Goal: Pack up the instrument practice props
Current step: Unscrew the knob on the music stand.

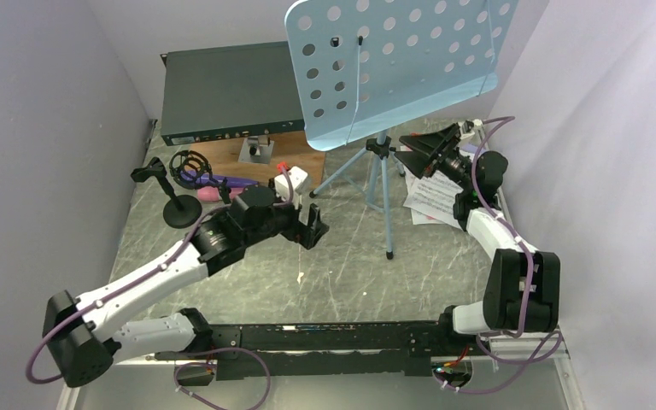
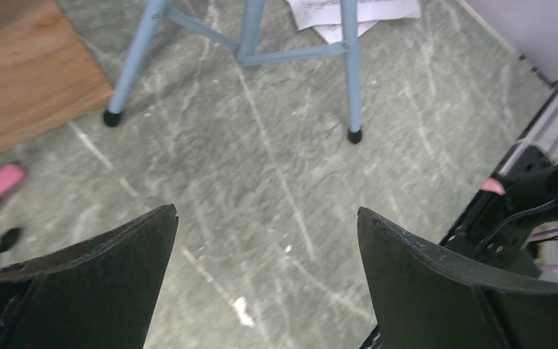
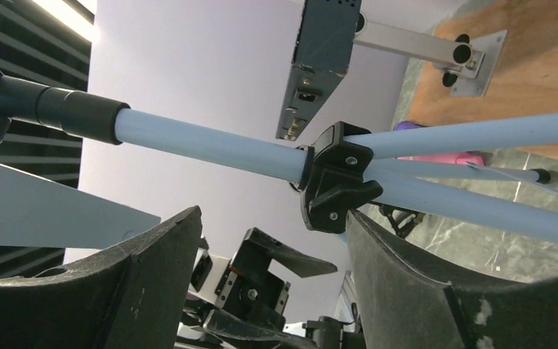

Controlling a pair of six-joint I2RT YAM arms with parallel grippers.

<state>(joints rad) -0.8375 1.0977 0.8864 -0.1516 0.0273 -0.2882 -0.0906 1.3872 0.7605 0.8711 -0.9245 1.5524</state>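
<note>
Though music sheets point(image 1: 432, 202) look illegible, left jaws and right jaws gape empty

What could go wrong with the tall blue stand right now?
1. The light-blue perforated music stand carries a wide plate on thin legs. The right tool is open close to its black hub, so a sideways nudge might tip it.
2. The white paper music sheets lie by the legs, beneath that arm, and could get swept or crumpled.
</note>
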